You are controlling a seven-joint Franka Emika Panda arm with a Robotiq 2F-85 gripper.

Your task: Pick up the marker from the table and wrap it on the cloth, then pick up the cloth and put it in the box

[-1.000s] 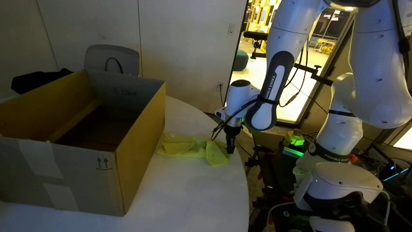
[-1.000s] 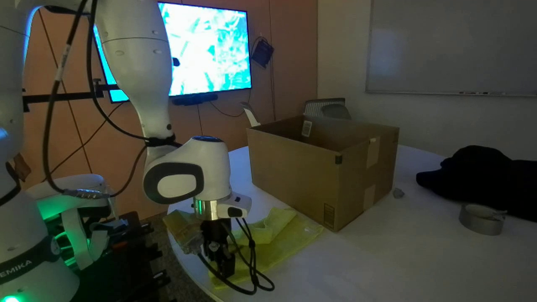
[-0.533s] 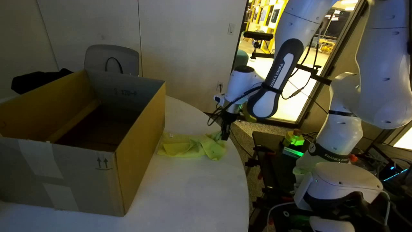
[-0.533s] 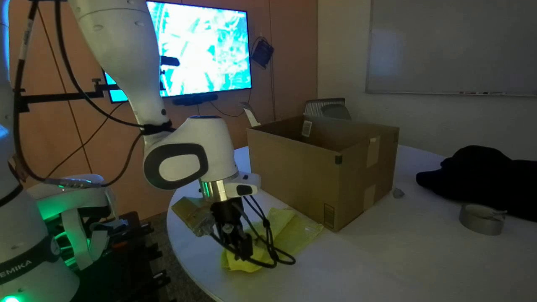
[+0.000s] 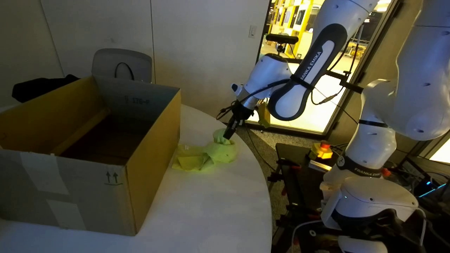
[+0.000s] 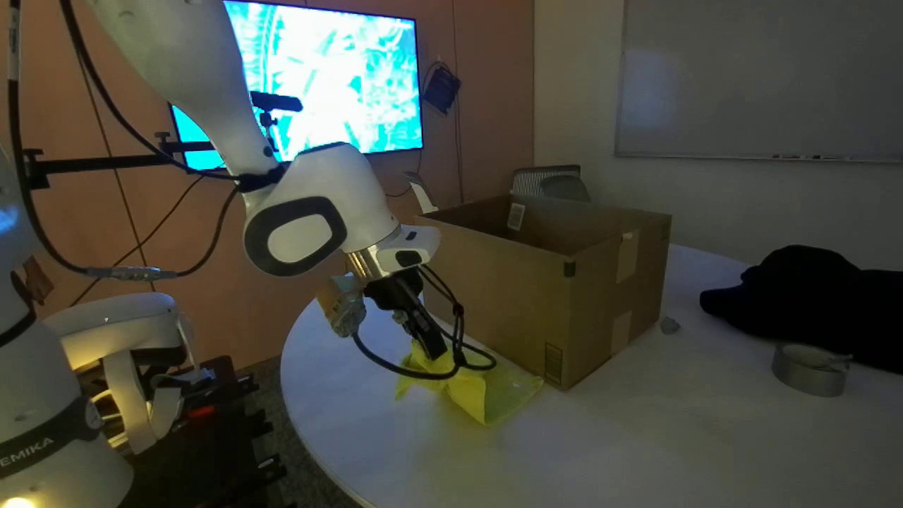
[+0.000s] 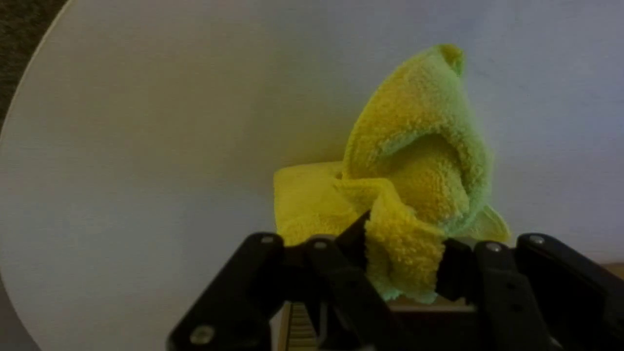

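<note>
The yellow-green cloth (image 5: 219, 154) lies bunched on the white table (image 5: 207, 211), beside the cardboard box (image 5: 154, 175). In an exterior view the cloth (image 6: 487, 395) also lies close to the wall of the box (image 6: 494, 296). My gripper (image 5: 228, 135) is tilted and low over the table; it also shows in an exterior view (image 6: 435, 349). In the wrist view my gripper (image 7: 402, 253) is shut on a bunched fold of the cloth (image 7: 414, 112), raised between the fingertips. The rest of the cloth rests folded on the table. The marker does not show; it is hidden or out of view.
The box is open at the top, with high walls. A roll of tape (image 6: 808, 370), a small crumpled grey thing (image 6: 670, 325) and a black soft item (image 6: 811, 303) lie past it. A chair (image 5: 121, 65) stands behind. The table's round edge (image 7: 29, 73) is close by.
My gripper has risen, tilted and moved toward the box from near the table's edge. The held end of the cloth has lifted and folded over toward the rest of it.
</note>
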